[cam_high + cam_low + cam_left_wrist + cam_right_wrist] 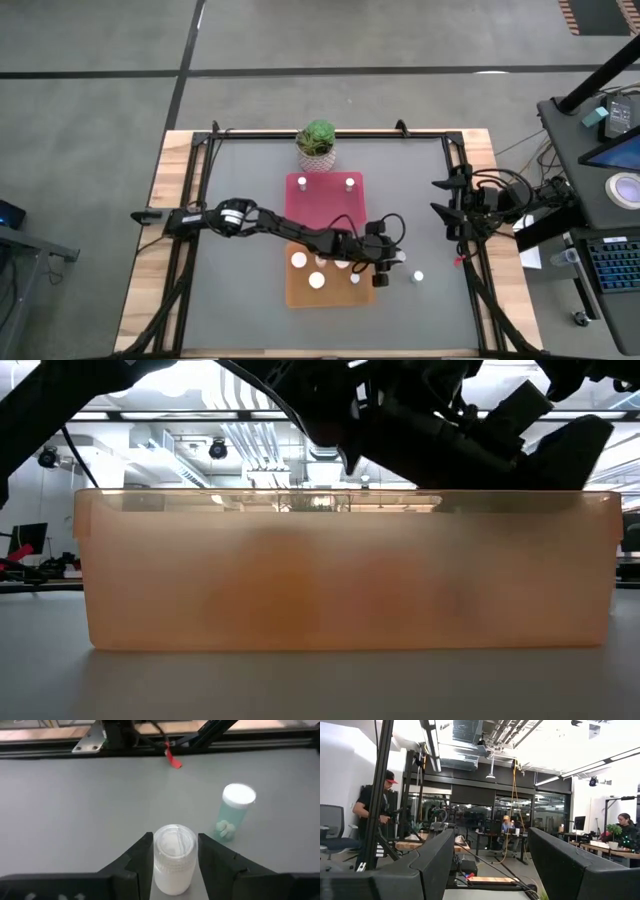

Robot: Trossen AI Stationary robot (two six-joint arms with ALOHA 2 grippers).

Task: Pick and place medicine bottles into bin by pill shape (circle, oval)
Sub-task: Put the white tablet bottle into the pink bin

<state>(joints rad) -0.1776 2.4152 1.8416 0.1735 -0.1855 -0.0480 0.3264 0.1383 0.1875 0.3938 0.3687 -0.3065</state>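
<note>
Only wrist view shows left end effector (174,865) apparently gripping white bottle (173,859)

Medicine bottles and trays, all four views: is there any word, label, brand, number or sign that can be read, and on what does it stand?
None can be read.
White bottle between the left gripper fingers: no print shows.
Green-tinted bottle beside it: no label shows.
Orange tray and pink tray: no markings show.
Screens at the desk to the right: too small to read.
</note>
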